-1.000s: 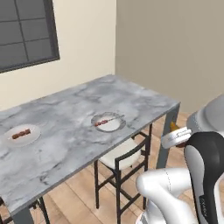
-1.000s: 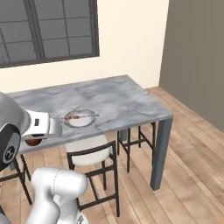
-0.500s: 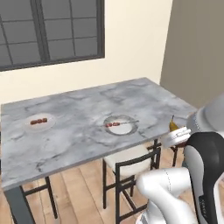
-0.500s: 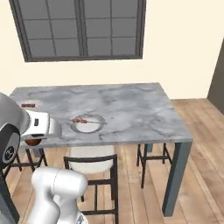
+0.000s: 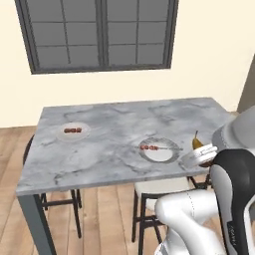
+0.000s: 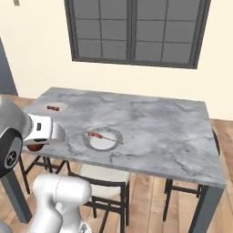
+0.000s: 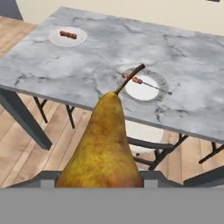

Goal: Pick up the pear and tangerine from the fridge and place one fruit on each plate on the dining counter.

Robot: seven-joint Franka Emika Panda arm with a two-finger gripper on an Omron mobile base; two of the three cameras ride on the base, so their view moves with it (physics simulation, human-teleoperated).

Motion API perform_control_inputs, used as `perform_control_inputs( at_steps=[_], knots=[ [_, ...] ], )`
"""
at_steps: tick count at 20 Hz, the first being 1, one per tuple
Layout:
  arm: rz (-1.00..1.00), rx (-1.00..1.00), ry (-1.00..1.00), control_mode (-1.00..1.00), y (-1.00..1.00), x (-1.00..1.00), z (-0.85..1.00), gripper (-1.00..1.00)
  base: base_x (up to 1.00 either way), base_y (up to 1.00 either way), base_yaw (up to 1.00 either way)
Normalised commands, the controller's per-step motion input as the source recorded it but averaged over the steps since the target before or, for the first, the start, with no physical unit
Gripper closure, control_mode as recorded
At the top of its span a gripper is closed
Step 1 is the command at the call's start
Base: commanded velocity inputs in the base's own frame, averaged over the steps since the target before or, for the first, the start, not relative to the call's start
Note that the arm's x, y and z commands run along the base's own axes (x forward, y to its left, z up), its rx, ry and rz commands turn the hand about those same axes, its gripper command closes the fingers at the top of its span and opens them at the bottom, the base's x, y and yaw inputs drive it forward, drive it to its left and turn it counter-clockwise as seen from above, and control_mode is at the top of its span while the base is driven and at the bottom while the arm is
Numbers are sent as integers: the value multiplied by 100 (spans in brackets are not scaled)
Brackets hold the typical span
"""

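Holding the pear clamped in my gripper, stem up, near the dining counter, nearer plate just ahead.

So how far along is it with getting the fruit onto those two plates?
Partway. The pear is already out of the fridge, gripped in the fingers in front of the dining counter. It is not yet set down: the near plate and the far plate each hold only a small skewer. No tangerine is on the counter, so that fetch looks to remain.
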Motion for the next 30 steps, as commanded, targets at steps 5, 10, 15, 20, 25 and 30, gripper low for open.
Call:
perform_control_inputs(
  at_steps=[5,10,15,20,25,30],
  knots=[
    [0,0,0,100,0,0,0,100,88,-37,42],
    [11,6,6,-100,-41,80,0,100,20,-8,6],
    [3,8,15,-100,-51,100,-2,100,0,0,0],
    [0,1,22,-100,-28,98,-27,100,0,0,0],
    [-9,-1,25,-100,-11,73,-56,100,0,0,0],
    [-13,-6,19,-100,-1,44,-61,100,0,0,0]
  ],
)
